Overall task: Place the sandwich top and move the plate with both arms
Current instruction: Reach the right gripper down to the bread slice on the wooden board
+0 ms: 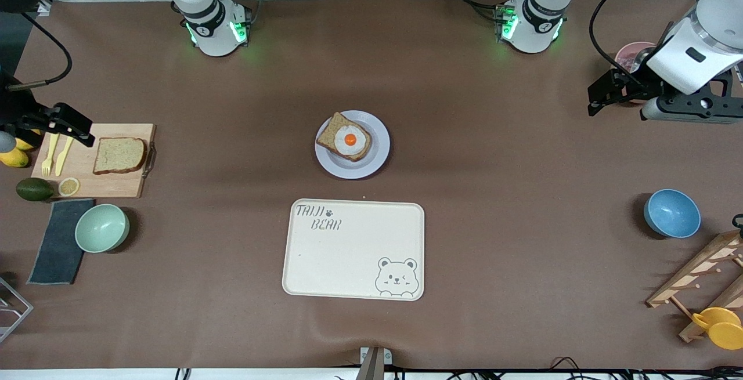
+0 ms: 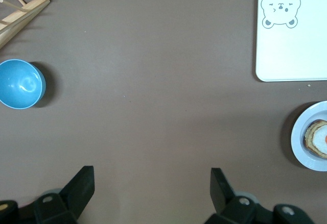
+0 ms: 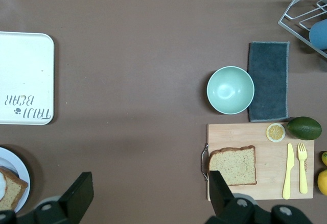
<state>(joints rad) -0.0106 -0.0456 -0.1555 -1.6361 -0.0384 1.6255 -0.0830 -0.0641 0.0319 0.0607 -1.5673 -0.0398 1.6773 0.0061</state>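
Zero steps done. Plain brown wholemeal bread slice (image 1: 119,155) lies on wooden cutting board (image 1: 125,185), right arm's end. Round pale lavender plate (image 1: 377,154) mid-table, bearing egg-topped slice (image 1: 347,138). Left gripper (image 2: 152,189) and right gripper (image 3: 151,193): wide, empty. Topping, plate move remain.

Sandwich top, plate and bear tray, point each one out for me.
sandwich top (image 1: 119,155), front view, middle of the slice
plate (image 1: 377,156), front view, bare rim
bear tray (image 1: 348,252), front view, blank middle

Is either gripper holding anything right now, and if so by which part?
Nothing is held. The left gripper and right gripper are both open and empty; the sandwich top lies untouched on the cutting board.
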